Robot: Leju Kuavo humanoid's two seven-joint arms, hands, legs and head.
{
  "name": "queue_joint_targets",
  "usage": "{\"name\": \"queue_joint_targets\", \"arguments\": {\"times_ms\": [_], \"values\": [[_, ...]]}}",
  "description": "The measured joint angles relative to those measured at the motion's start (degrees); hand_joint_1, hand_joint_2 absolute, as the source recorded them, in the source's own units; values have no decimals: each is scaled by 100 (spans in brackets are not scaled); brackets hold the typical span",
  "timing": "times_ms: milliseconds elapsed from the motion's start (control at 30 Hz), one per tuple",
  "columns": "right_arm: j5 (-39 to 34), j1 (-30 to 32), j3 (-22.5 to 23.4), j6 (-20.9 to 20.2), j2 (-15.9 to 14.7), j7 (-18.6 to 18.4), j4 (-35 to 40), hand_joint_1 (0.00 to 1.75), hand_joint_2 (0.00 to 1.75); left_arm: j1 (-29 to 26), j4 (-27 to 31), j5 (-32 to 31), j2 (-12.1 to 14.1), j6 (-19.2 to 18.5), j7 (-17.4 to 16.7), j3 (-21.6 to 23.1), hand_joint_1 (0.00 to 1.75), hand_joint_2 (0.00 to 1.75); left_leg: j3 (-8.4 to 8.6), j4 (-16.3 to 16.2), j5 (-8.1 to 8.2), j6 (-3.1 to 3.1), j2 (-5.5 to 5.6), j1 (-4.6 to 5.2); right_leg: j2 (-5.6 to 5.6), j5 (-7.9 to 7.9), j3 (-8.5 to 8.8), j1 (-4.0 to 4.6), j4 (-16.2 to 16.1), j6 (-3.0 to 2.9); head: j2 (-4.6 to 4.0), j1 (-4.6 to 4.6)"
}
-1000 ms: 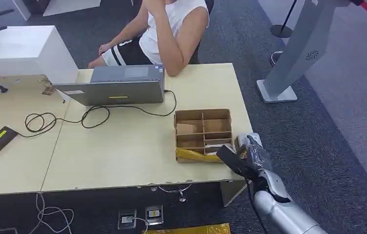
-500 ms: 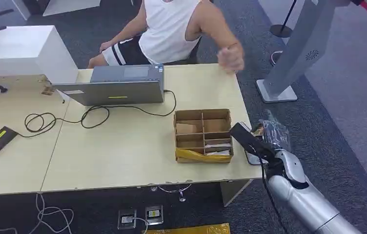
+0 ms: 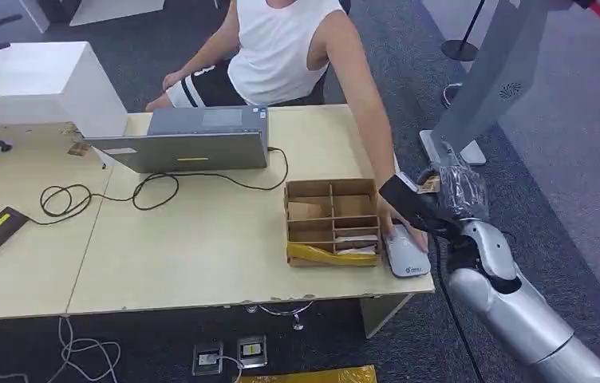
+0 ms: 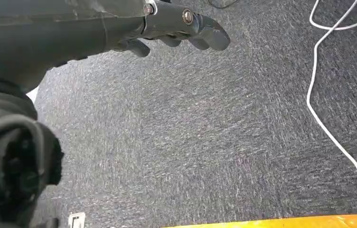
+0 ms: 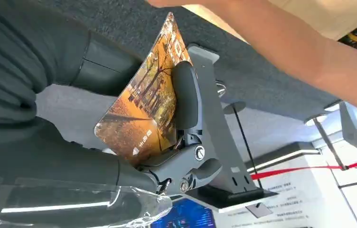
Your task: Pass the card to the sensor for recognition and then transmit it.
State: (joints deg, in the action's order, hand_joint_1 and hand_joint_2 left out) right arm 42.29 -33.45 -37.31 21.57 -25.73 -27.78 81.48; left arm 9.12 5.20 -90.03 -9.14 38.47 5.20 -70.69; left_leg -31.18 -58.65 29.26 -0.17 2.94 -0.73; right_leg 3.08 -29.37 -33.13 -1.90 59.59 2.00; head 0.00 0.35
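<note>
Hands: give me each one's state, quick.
Left hand: holding nothing, fingers loosely apart.
Right hand: holding the card.

A laptop (image 3: 189, 148) is sitting at the back of the table (image 3: 201, 255), with a person (image 3: 281, 48) sitting behind it. To its right, nearer the front, a compartmented cardboard box (image 3: 333, 221) is resting, and the card sensor (image 3: 406, 254) is lying just beside the box's right side. The right hand (image 3: 432, 203) is hovering above the sensor, holding the card (image 5: 143, 114), with the person's hand (image 3: 396, 227) holding the sensor's back end.
</note>
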Motion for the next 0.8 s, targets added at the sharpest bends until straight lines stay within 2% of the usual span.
{"name": "queue_joint_targets", "arguments": {"times_ms": [400, 633, 800], "values": [[59, -64, 0, -57, 0, 0, 94, 175, 175, 17, 0, 0, 0, -7, 0, 15, 0, 0, -1, 0, 0, 0, 0, 0, 0, 0, 0, 0, 0, 0, 0, 0], [394, -478, -101, -704, 22, -39, 70, 175, 175, 67, 0, 0, -9, -125, -55, 201, 0, 0, -5, 0, -1, 0, 2, 0, -2, 0, 0, 0, 1, 0, 0, 0], [492, -1129, -302, -1078, 72, -149, -92, 175, 175, 118, 0, 0, -31, -190, -142, 402, 0, 0, -7, 0, -1, -1, 2, 0, -2, 1, -1, 0, 2, 0, 0, 0]]}}
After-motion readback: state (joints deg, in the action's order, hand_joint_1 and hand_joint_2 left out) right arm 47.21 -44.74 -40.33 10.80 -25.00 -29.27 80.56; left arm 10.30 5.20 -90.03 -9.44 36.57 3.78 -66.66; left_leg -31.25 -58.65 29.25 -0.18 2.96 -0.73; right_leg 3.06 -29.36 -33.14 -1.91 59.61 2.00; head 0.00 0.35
